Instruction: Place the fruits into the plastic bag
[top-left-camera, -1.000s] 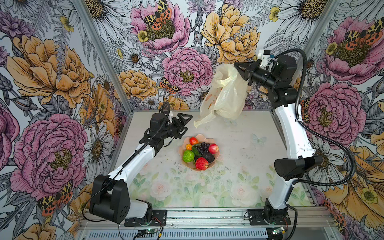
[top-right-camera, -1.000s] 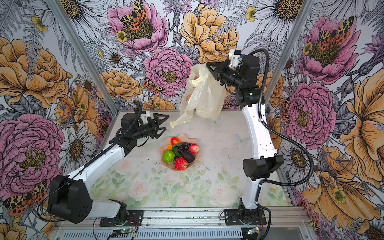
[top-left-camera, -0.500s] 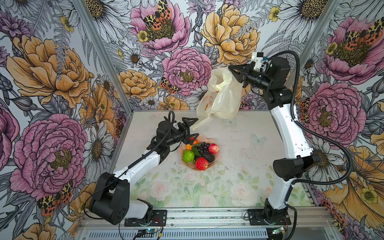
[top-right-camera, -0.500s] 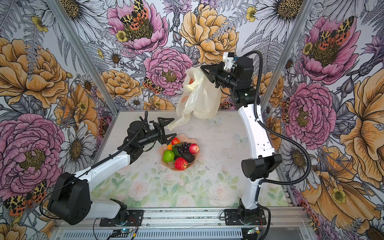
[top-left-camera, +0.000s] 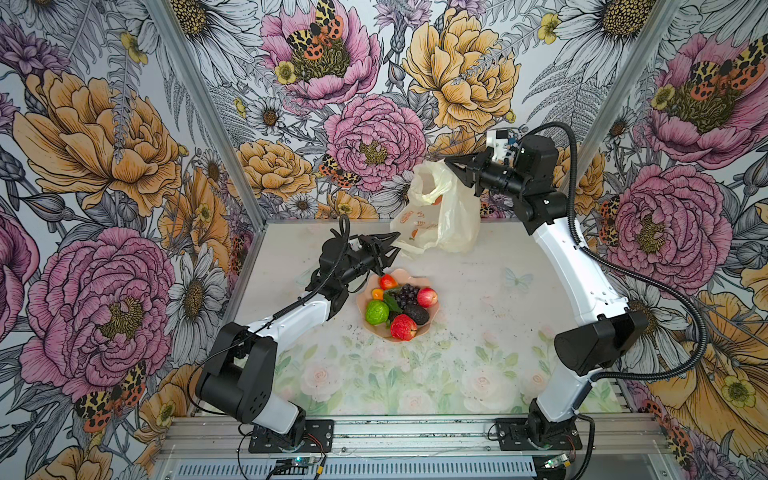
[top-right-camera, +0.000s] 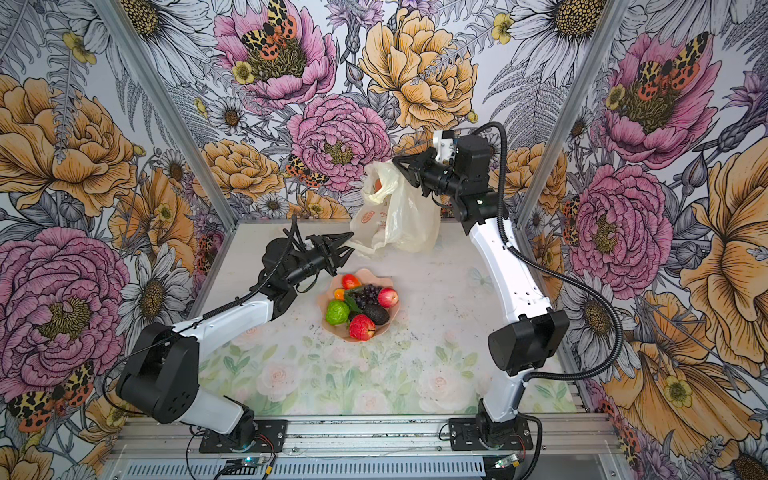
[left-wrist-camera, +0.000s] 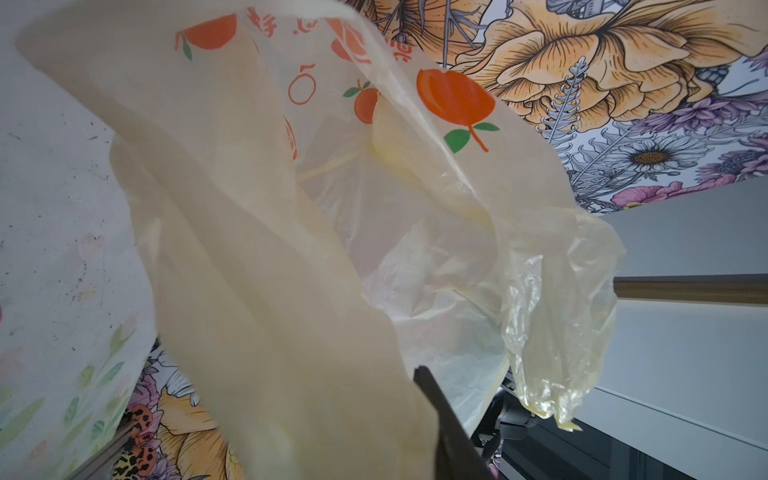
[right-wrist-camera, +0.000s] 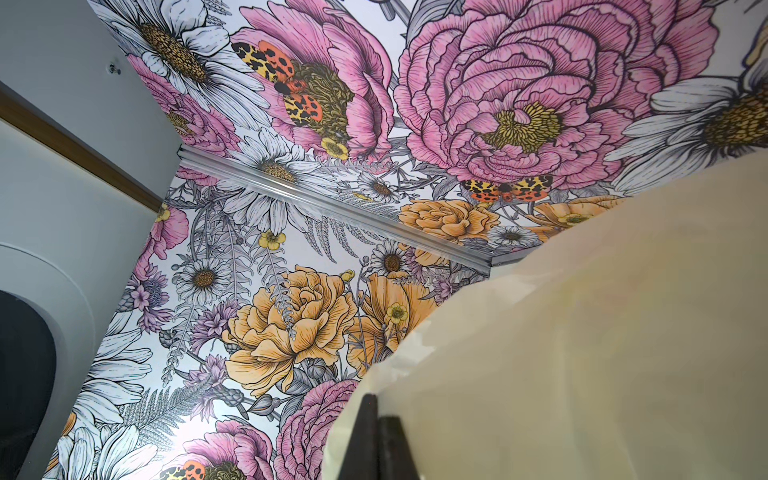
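Observation:
The plastic bag (top-left-camera: 453, 220) (top-right-camera: 409, 224) hangs at the back of the table, pale yellow with orange prints. My right gripper (top-left-camera: 451, 163) (right-wrist-camera: 378, 436) holds it up, shut on its top edge. My left gripper (top-left-camera: 397, 243) (top-right-camera: 350, 244) reaches to the bag's lower flap, its jaws narrowed around the film. In the left wrist view the bag (left-wrist-camera: 291, 249) covers all but one dark finger (left-wrist-camera: 444, 428). The fruits lie in a pink bowl (top-left-camera: 384, 333): red apple (top-left-camera: 403, 327), lime-green fruit (top-left-camera: 377, 311), grapes (top-left-camera: 405, 293), avocado (top-left-camera: 417, 313), second apple (top-left-camera: 427, 297), strawberry (top-left-camera: 387, 281), small orange (top-left-camera: 377, 294).
Flowered walls close in the table on the left, the back and the right. The bowl stands mid-table, just in front of my left gripper. The right arm (top-left-camera: 577, 270) arches along the right side.
My left gripper has moved right and back to the bag's lower flap, and its jaws have narrowed. The right gripper has carried the bag's top a little to the left.

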